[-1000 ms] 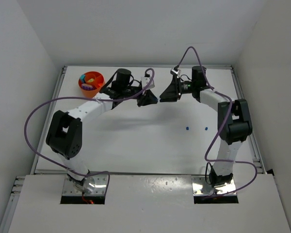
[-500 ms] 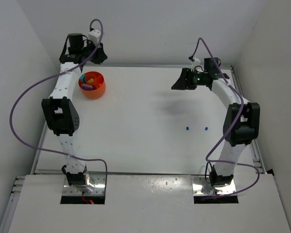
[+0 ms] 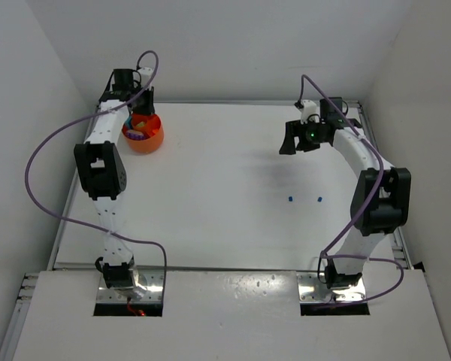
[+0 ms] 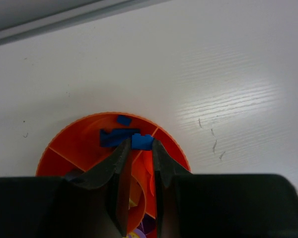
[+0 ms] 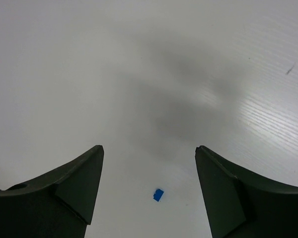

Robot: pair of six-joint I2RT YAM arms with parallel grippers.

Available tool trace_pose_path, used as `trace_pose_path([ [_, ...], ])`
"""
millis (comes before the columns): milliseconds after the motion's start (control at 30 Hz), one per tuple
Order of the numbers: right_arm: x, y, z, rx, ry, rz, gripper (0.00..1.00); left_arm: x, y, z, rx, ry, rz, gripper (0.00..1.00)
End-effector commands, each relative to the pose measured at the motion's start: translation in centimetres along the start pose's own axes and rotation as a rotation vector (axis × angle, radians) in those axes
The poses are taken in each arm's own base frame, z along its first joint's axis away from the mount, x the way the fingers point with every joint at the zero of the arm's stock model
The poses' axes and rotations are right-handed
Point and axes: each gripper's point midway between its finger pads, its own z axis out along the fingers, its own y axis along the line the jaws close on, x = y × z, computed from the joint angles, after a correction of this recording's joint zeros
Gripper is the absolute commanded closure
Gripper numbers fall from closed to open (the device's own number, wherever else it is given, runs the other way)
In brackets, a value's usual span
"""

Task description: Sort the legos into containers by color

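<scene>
Your left gripper [image 4: 139, 148] pinches one blue brick [image 4: 142, 142] above the orange bowl [image 4: 69, 139], right at the divider of its blue section. Nudge it past that divider before you release, so it drops inside. Two blue pieces [image 4: 116, 136] seem to lie there. Your right gripper [image 5: 149, 158] hangs wide open over the table [image 3: 225, 173], where two loose blue bits [image 3: 291, 198] wait. There is one bowl in all.

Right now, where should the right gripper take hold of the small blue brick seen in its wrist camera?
Probably its two opposite side walls, from straight above: the blue brick lies flat on the table, low, with nothing touching it.
</scene>
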Motion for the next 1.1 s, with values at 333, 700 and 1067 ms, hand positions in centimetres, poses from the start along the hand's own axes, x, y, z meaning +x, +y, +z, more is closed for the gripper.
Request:
trace_pose_path([
  [333, -1.0, -0.2, -0.3, 0.048, -0.02, -0.078, 0.25, -0.6, 4.1, 0.7, -0.153, -0.017, -0.051, 1.0],
  [700, -1.2, -0.9, 0.3, 0.054, 0.001, -0.107, 0.26, -0.5, 4.6, 0.3, -0.16, -0.017, -0.056, 0.78],
  [1067, -0.7, -1.2, 0.3, 0.072, 0.006, -0.116, 0.25, -0.8, 5.0, -0.2, -0.16, -0.027, -0.059, 0.5],
])
